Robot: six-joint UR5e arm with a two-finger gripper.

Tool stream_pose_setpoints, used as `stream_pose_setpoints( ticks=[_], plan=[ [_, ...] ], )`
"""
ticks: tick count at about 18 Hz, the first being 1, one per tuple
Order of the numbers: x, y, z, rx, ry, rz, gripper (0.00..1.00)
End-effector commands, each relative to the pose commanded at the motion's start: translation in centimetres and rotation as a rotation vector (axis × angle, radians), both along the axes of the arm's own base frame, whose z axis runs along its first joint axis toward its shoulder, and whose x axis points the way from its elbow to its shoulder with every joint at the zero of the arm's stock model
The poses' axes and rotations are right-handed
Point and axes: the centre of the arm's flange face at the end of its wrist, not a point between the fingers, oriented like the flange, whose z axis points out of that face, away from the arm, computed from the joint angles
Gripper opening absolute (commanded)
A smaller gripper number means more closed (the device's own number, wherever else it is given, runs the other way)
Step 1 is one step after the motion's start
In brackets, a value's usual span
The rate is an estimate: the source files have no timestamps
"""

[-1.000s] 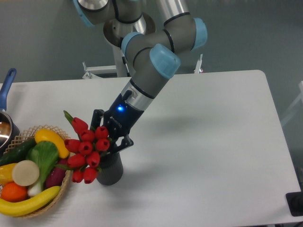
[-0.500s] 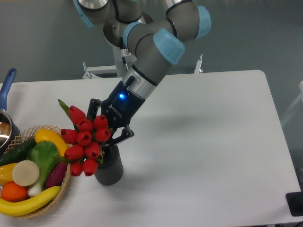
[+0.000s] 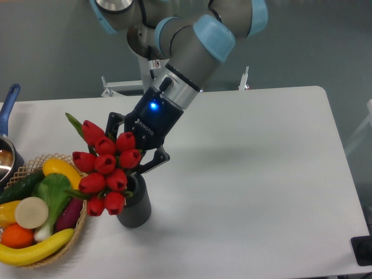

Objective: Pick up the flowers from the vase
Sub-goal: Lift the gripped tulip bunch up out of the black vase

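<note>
flowers (image 3: pixel 105 171) have risen, gripper (image 3: pixel 135 156) fingers clamped on their stems; a straight upward pull should clear the vase (image 3: pixel 135 206).

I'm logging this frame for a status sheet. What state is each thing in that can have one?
Claw: shut on the flowers, behind the buds.
Flowers: held, tilted left; stems hidden, so I cannot tell if they are clear of the vase.
Vase: upright on the table.
Basket: full of fruit and vegetables.
Pot: at the left edge, mostly cut off; contents unclear.
</note>
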Motion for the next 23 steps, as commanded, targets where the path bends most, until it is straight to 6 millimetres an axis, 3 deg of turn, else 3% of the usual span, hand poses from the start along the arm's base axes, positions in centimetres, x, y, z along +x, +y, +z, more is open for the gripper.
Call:
stream_pose_setpoints(
  ticks=[6,11,18,23],
  plan=[
    [-0.2,-2.2,3.6,0.063,-0.056,0.028,0.39],
    [-1.7,-4.0,4.7,0.076,-0.043,0.068,0.39],
    [-9.5,-9.8,3.4,0.083,-0.045,0.211,0.39],
    [-12.2,-11.7,2.2,0.105,-0.032,0.223,0.39]
  ],
)
